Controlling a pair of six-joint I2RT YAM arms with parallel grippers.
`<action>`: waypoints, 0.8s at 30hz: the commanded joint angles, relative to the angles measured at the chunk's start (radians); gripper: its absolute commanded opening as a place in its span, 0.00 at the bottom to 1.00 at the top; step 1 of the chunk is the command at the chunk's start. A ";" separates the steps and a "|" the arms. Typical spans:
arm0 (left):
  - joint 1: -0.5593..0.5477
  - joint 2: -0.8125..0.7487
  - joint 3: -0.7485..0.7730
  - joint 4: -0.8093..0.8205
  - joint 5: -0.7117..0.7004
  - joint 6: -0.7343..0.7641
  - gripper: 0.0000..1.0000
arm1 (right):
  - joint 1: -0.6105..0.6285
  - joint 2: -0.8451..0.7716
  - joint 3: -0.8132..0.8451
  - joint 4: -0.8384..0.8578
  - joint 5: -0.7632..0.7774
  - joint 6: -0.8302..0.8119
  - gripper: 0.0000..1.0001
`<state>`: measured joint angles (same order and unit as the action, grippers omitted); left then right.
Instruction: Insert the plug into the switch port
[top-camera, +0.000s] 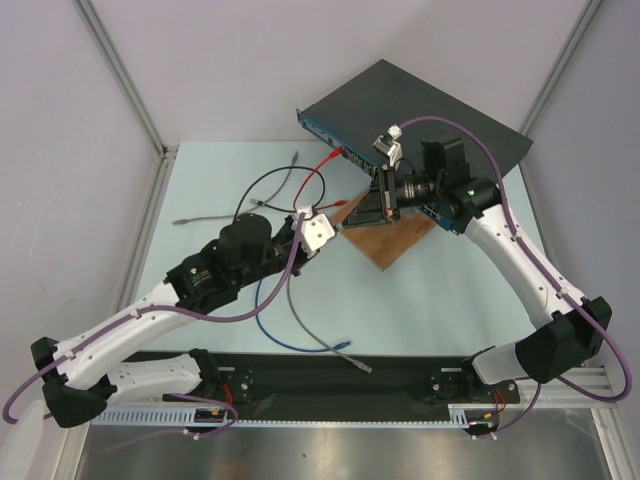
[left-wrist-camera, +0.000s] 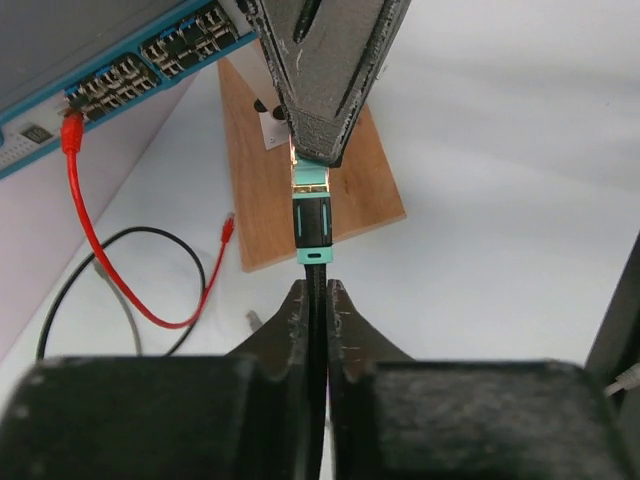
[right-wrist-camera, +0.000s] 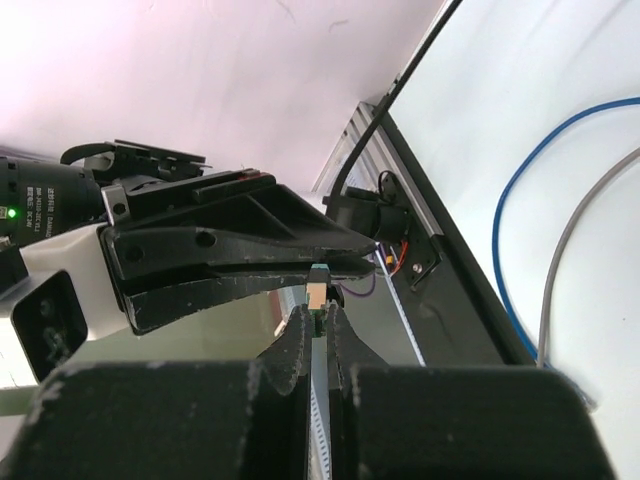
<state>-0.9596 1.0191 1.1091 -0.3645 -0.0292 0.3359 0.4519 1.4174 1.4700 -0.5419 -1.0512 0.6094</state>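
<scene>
On the left of the table (top-camera: 450, 290) a loose grey cable (top-camera: 200, 215) lies beside a black cable (left-wrist-camera: 140, 232) that curls in a loop. A blue cable (top-camera: 262, 320) runs nearer the arm bases. The left gripper (left-wrist-camera: 315, 290) reaches toward the middle, its fingers pressed together on the tail end of the plug (left-wrist-camera: 312, 225), right behind the black and teal body. A red cable (left-wrist-camera: 85, 220) has one end seated in a socket at the left end of the switch's blue strip. It sags down to the table, and its other end lies free near the board (top-camera: 395, 240). The plug is held off the table between the two arms, in line with the left fingers and with its gold tip pointing away from them. It is near the board's corner, well short of the sockets and in none of them. The right gripper (right-wrist-camera: 317, 315) meets it from the far side, and its dark fingers pinch the plug's tip, so both grippers hold it at once. Behind them, at the far right, the switch (top-camera: 410, 105) lies flat and turned at an angle, with its blue strip facing the arms and the board just in front of it.
</scene>
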 joint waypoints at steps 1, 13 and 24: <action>0.001 0.001 0.040 0.030 0.021 -0.001 0.04 | -0.005 -0.031 -0.005 0.008 -0.026 0.013 0.00; -0.001 0.162 0.188 -0.180 0.094 -0.316 0.00 | -0.194 -0.089 0.205 -0.116 0.117 -0.146 0.92; -0.002 0.478 0.509 -0.353 0.005 -0.567 0.00 | -0.571 -0.343 0.144 -0.326 0.299 -0.231 0.97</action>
<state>-0.9592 1.4639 1.5326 -0.6674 0.0021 -0.1238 -0.0231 1.1400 1.6596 -0.7887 -0.8051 0.3927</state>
